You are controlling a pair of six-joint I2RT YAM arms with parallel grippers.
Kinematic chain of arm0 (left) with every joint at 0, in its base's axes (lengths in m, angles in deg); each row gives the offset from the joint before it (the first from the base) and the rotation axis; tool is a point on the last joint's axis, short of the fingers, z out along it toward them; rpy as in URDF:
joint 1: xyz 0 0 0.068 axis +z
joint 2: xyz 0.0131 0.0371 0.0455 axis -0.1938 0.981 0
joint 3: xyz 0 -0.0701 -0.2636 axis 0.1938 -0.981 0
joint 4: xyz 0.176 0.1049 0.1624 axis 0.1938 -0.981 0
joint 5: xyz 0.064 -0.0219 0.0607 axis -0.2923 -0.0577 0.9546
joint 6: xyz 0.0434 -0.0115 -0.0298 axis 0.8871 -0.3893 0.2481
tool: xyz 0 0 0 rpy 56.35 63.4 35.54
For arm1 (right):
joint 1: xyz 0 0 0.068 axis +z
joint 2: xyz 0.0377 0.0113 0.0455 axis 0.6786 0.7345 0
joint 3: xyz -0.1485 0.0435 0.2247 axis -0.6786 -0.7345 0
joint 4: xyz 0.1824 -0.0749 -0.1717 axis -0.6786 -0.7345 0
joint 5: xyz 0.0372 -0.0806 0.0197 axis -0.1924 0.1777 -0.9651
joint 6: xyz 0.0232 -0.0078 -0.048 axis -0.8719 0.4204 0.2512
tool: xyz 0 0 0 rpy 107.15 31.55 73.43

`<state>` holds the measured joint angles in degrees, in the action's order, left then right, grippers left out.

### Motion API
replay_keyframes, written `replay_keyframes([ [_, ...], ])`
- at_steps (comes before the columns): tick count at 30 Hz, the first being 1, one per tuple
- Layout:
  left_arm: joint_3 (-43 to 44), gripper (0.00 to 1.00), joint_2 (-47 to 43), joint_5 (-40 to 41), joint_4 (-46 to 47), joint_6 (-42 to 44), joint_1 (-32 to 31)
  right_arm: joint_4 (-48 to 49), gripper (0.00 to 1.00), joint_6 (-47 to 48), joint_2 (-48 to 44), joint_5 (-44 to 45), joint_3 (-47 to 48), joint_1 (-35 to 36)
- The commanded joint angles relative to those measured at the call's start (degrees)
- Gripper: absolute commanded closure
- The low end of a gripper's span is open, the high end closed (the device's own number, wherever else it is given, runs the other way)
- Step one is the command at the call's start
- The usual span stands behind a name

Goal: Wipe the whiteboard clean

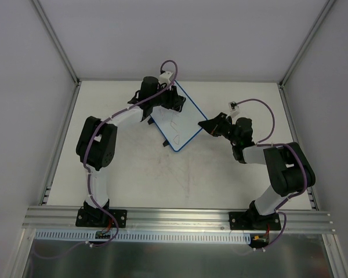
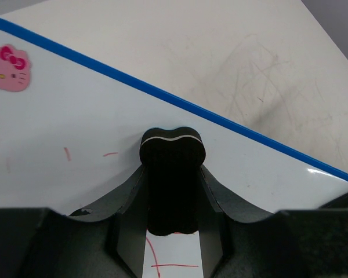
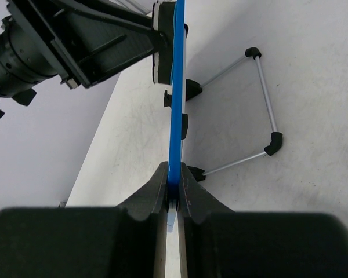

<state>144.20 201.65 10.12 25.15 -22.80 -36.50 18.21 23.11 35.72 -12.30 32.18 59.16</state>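
We log whiteboard [image 1: 178, 123] propped on its wire stand [image 3: 265, 87] at mid-rear of table [image 1: 133, 179], btwn both arms, w/ R gripper [image 3: 174, 185] pinching its blue frame edge and L gripper [image 2: 173, 200] clamped on black eraser [image 2: 173, 165], pressed against board face nr red marks [image 2: 66, 153].

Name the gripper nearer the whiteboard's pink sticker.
Left. The left gripper holds the eraser on the whiteboard, near the sticker; the right gripper clamps the board's far edge.

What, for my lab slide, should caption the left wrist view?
Left fingers grip a black eraser against the blue-framed whiteboard, red marks not yet wiped.
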Motion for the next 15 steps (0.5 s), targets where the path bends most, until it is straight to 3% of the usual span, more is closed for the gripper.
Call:
replay_keyframes([
  [1,3.26,0.94,3.77,0.48,-1.22,-3.73,3.52,1.05,1.0,3.32,-0.7,-3.35,1.66,1.68],
  [15,8.19,0.94,9.32,5.22,-9.3,-9.7,12.04,0.96,1.0,3.41,-1.05,-3.35,1.4,1.68],
])
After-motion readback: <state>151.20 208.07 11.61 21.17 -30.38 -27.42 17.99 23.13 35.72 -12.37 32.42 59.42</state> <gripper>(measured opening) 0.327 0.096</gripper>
